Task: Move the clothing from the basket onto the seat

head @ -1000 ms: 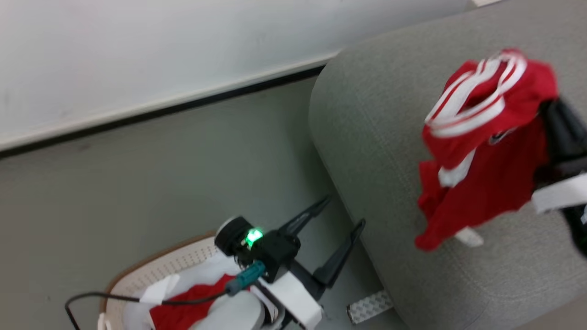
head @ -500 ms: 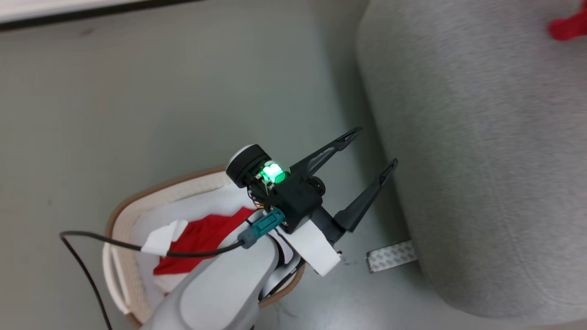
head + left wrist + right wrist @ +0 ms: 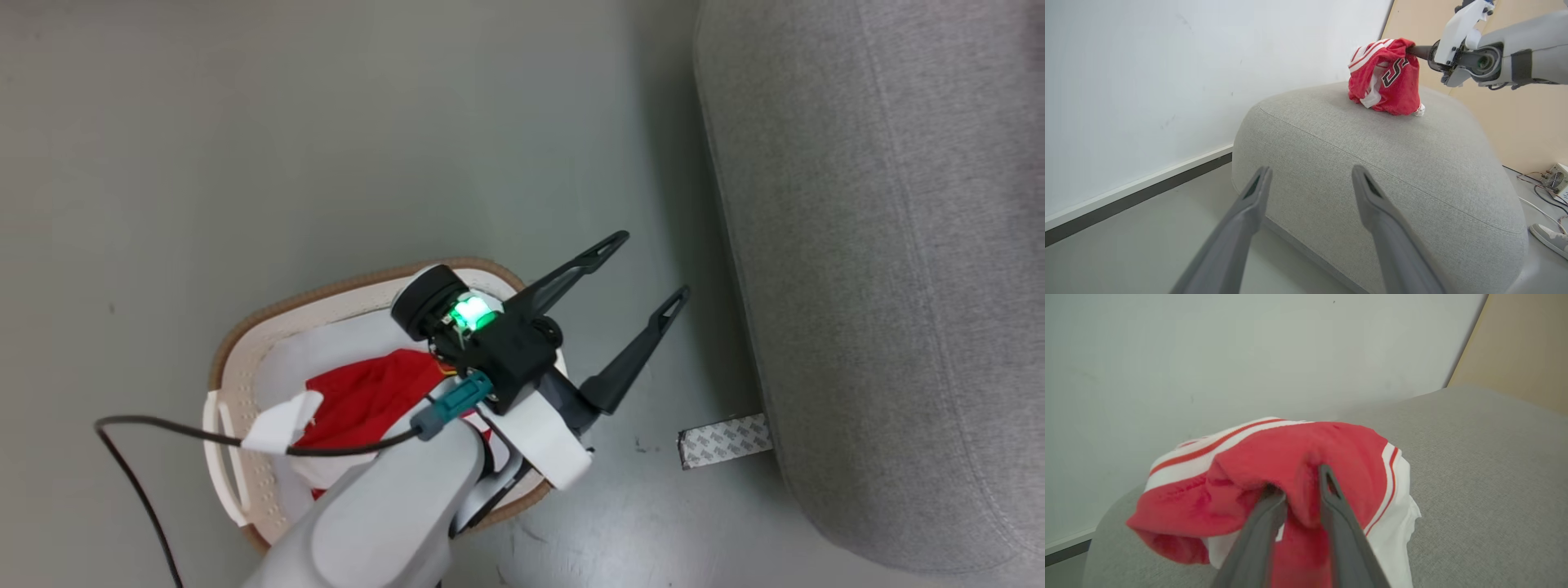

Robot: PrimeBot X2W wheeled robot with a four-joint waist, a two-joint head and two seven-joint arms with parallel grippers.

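The cream basket (image 3: 326, 296) sits on the floor at lower left, with red and white clothing (image 3: 367, 396) inside. My left gripper (image 3: 651, 265) hangs open and empty over the basket's right side, fingers pointing at the grey seat (image 3: 882, 245). In the left wrist view the left gripper (image 3: 1311, 170) faces the seat (image 3: 1372, 155). On its top a red garment (image 3: 1384, 77) with white stripes touches the cushion. My right gripper (image 3: 1414, 51) holds it. Up close, the right gripper (image 3: 1298, 479) has a fold of the garment (image 3: 1290, 453) between narrowly parted jaws.
A grey patterned strip (image 3: 725, 441) lies on the floor at the seat's foot. A black cable (image 3: 163, 429) runs from my left wrist across the basket. A white wall with a dark baseboard (image 3: 1126, 192) stands behind. A shoe (image 3: 1549, 239) is beside the seat's far end.
The head camera has swung down toward the basket, so the garment on the seat and the right gripper have left that view. The left gripper stays open over the basket.
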